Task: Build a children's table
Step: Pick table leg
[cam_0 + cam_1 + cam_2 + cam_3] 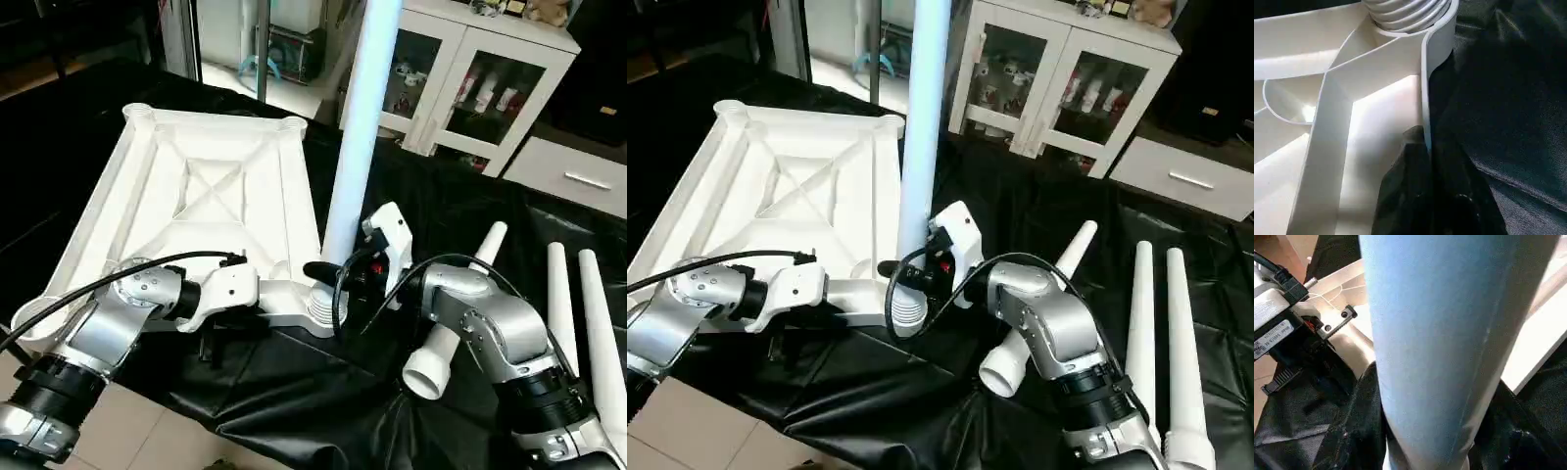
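- Standing in the near corner socket (319, 311) of the upturned table top (211, 191), the first leg (361, 127) is upright — your right tool (338, 270) is clamped around its base.
- Your left tool (1425, 188) pinches the top's near rim, steadying it on the black-covered bench (470, 211).
- Three legs (573, 313) lie beside your right arm — all left to fit.

a black sheet (294, 382) covers my work surface; beyond it stands a white cabinet (470, 78) with glass doors; pale floor tiles (137, 431) below me
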Motion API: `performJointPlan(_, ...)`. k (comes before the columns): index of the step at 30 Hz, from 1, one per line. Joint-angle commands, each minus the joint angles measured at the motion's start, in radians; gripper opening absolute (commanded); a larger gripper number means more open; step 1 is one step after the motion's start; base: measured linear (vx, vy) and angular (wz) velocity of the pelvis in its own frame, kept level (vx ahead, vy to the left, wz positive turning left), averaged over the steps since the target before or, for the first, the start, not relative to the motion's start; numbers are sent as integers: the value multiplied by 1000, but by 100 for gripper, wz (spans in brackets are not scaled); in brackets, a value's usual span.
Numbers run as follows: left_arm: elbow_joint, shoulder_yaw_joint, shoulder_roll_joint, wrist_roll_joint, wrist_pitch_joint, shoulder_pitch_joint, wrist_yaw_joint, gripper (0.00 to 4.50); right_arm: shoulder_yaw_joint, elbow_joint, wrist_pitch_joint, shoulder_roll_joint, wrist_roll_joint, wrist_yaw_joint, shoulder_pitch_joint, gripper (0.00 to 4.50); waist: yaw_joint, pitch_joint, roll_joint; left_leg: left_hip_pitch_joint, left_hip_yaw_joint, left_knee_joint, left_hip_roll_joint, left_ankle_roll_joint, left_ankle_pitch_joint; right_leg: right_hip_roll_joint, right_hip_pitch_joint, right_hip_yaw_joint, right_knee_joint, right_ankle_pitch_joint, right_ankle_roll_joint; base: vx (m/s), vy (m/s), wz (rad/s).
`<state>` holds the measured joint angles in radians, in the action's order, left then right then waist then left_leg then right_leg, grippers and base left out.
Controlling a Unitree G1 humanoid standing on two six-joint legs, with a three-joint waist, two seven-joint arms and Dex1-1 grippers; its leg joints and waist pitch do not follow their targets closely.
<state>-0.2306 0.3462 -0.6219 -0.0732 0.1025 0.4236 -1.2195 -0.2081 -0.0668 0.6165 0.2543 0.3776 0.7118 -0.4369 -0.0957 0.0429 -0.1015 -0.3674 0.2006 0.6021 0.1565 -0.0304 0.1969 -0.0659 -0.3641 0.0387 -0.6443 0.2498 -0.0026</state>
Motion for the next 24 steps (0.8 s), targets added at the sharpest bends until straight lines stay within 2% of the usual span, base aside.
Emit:
performJointPlan(1,37,48,33,35,-11,-39,-22,0,24,-42,6,3,-7,-17,29,184,1,-42,6,29,-39,-87,87,-52,159,-100,9,-50,76,85,-180,0,0,0)
performJointPlan(8,30,29,30,32,-4,-39,-17,0,101,-25,-30,7,27,-27,104,184,-3,-44,9,30,-37,-86,86,-35,127,-98,11,-48,71,19,-187,0,0,0)
performJointPlan(17,23,19,35,28,-2,-34,-7,0,102,-4,-105,2,18,-31,188,184,-9,-42,8,30,-38,-89,87,-42,157,-100,10,-49,76,53,-184,0,0,0)
performJointPlan(19,22,15,37,26,-1,-33,-2,0,88,6,-153,0,-3,-37,222,184,-10,-41,9,29,-39,-89,88,-44,166,-101,10,-50,78,69,-179,0,0,0)
performJointPlan(24,21,11,38,23,1,-32,6,0,70,26,-213,-11,-24,-44,283,184,-12,-39,7,29,-41,-93,88,-47,193,-101,8,-50,82,100,-170,0,0,0)
